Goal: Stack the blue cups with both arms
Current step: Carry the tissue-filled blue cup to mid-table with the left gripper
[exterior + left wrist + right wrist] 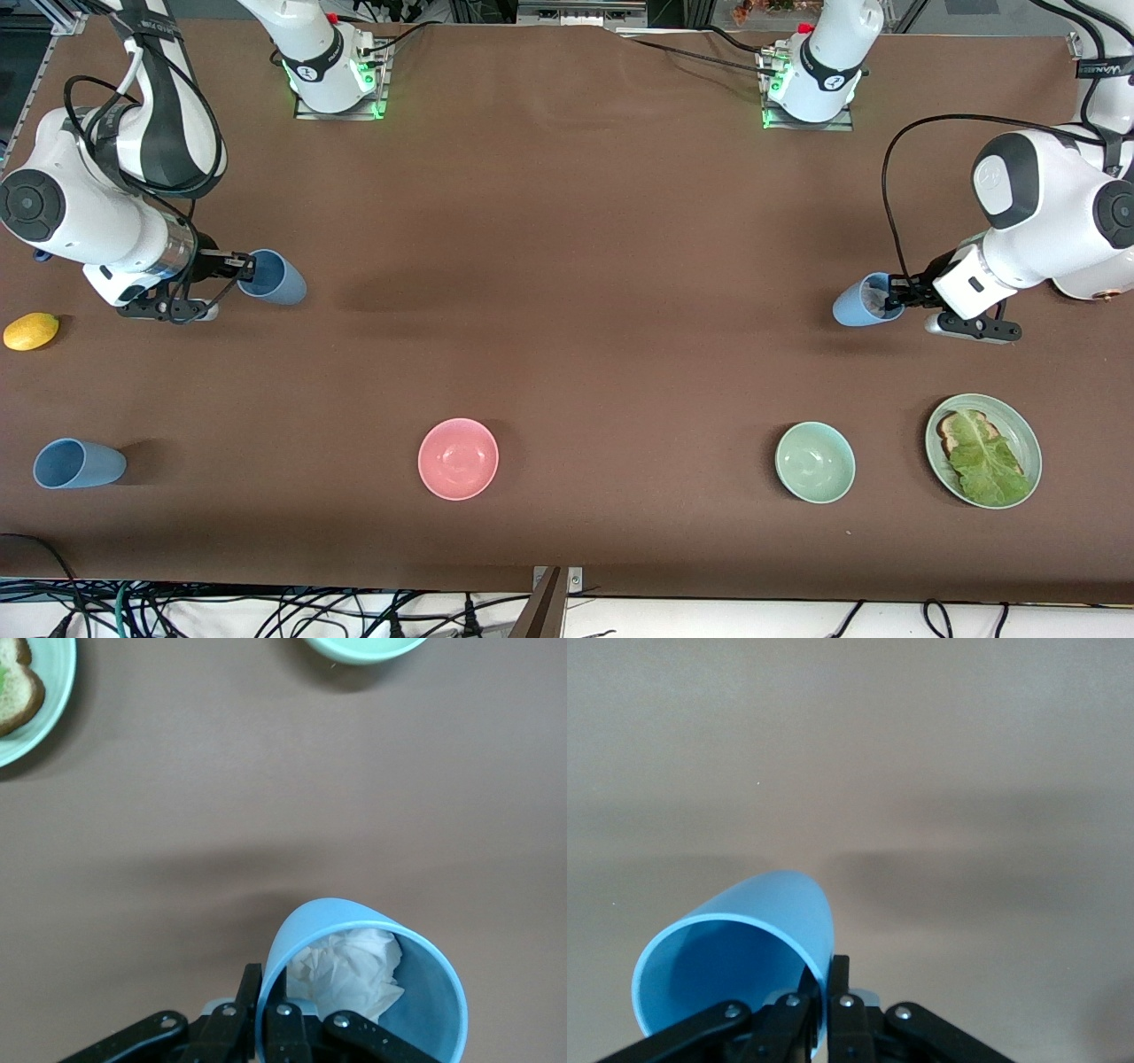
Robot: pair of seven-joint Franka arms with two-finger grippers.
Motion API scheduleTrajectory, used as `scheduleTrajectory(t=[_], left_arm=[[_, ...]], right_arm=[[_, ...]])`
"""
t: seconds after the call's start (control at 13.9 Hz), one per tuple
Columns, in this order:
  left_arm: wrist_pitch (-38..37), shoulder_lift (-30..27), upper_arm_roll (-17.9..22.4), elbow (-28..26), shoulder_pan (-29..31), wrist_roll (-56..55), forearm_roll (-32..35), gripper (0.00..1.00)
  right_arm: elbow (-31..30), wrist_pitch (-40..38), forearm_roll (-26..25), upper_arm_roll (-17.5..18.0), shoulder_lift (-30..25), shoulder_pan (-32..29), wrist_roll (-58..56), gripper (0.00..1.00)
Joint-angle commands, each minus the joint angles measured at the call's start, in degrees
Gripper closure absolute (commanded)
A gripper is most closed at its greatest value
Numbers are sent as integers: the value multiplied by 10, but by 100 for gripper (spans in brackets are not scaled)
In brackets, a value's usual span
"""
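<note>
A light-blue plastic tumbler with crumpled white paper inside [861,303] is hanging tilted over the table, its rim pinched by the left gripper [893,293]. The right gripper [241,266] is pinching the rim of an empty light-blue tumbler [275,278]. A third blue tumbler [78,463] is lying on its side near a yellow lemon [31,330].

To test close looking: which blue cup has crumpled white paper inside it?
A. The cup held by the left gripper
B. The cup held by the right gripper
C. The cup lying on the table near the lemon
A: the left wrist view shows white crumpled paper inside the cup that the left gripper grips by its rim.
</note>
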Motion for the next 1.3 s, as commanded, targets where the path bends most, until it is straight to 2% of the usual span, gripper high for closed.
scheduleTrajectory(t=[0.0,0.29,0.5,0.79,1.22], left_arm=[[-28,1,-6,25,-24,-53,-15,100],[-24,7,-72,41,-30,-186,-13,100],[-17,17,-100,54,-63,-300,-11,100],[3,43,-104,79,-128,-432,-10,100],[4,112,-104,159,-237,-656,32,100]], right_arm=[[13,-13,0,3,4,0,7,100],[13,-13,1,3,4,0,7,100],[13,-12,1,3,4,0,7,100],[14,-12,2,3,4,0,7,100],[19,-11,3,3,9,0,6,100]])
